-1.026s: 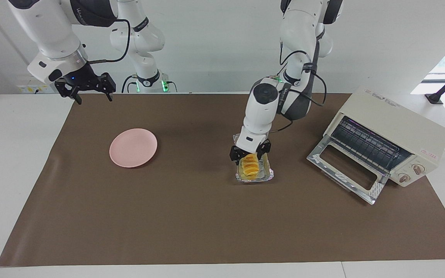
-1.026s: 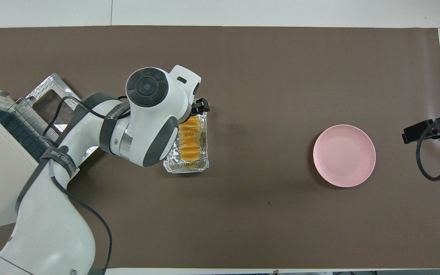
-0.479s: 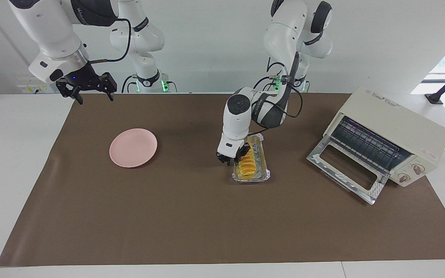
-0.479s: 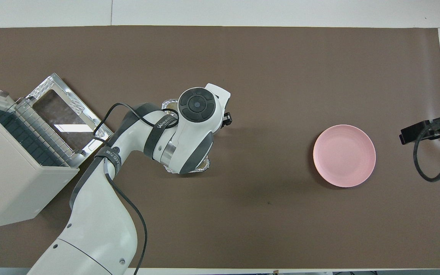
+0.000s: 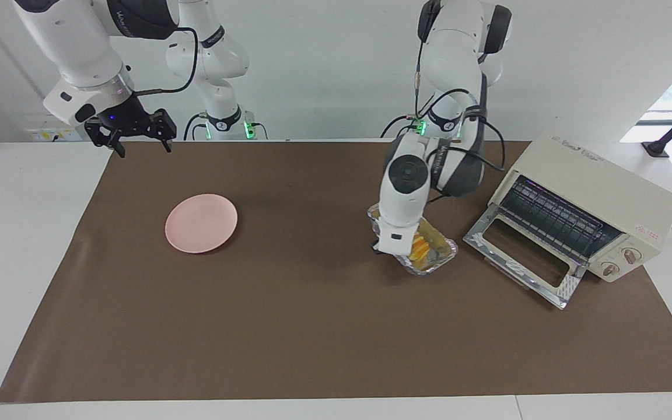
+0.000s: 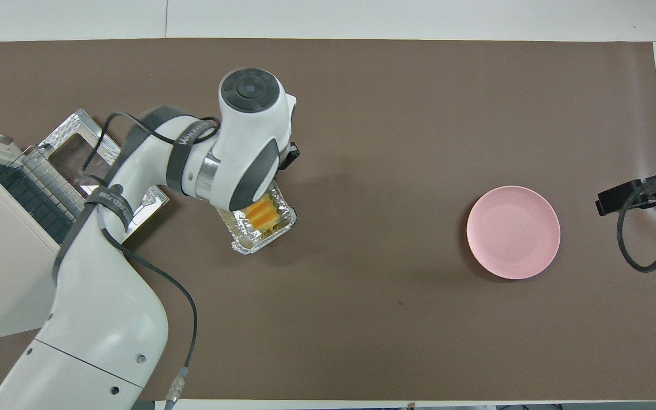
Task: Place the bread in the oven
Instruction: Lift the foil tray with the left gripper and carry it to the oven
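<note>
The bread [image 5: 420,247], a ridged golden-orange loaf, lies in a silver foil tray [image 5: 442,256] beside the oven's open door. In the overhead view the bread [image 6: 262,212] and the tray [image 6: 250,242] show partly under the left arm's hand. My left gripper [image 5: 385,247] is down at the tray's long rim, on the side away from the oven, and seems shut on that rim; its fingertips are hidden by the hand. The cream-white oven [image 5: 595,192] stands at the left arm's end of the table, its glass door [image 5: 520,256] dropped open. My right gripper [image 5: 136,140] waits open above the table's edge.
A round pink plate [image 5: 200,223] lies toward the right arm's end of the brown mat; it also shows in the overhead view [image 6: 513,232]. The oven [image 6: 3,245] and its open door [image 6: 91,156] fill the corner beside the left arm. A black cable runs from the oven.
The left gripper has swung the foil tray with the bread round and toward the oven's open door; the tray now lies slantwise. The right arm has not moved.
</note>
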Robot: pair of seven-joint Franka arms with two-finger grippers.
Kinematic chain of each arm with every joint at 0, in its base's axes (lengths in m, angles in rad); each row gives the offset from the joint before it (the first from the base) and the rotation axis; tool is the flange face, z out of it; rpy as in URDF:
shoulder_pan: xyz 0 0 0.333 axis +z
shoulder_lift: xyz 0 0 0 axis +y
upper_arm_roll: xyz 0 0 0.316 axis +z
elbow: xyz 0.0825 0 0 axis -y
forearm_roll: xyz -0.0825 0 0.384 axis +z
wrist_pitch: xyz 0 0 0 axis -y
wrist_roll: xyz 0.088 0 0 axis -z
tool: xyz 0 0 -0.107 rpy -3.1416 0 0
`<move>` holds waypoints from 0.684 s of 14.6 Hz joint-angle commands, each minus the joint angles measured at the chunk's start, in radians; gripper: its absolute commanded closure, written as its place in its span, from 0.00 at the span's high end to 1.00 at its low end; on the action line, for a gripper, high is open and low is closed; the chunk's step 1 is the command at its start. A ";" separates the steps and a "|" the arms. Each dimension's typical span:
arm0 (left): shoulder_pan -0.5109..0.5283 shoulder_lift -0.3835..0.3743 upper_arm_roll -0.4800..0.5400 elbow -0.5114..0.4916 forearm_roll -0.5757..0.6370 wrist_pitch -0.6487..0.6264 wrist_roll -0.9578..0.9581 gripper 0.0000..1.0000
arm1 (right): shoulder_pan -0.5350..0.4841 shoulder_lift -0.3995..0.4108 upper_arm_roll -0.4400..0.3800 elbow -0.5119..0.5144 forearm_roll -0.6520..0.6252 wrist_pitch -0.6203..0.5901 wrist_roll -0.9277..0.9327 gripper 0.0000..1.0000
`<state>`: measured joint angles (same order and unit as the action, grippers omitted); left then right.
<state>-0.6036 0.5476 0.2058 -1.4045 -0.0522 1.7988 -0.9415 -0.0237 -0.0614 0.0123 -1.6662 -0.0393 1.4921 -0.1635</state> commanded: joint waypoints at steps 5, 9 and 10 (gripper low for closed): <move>0.136 0.037 0.164 0.061 0.094 -0.154 0.212 0.00 | -0.028 -0.023 0.018 -0.021 0.019 -0.003 -0.019 1.00; 0.272 0.009 0.169 0.052 0.088 -0.156 0.406 0.00 | -0.027 -0.023 0.018 -0.021 0.019 -0.001 -0.019 1.00; 0.275 -0.001 0.172 0.018 0.089 -0.156 0.458 0.00 | -0.027 -0.023 0.018 -0.021 0.019 -0.003 -0.019 1.00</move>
<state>-0.3412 0.5604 0.3805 -1.3724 0.0266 1.6750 -0.5641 -0.0237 -0.0614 0.0124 -1.6662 -0.0393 1.4921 -0.1635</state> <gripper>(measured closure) 0.982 0.000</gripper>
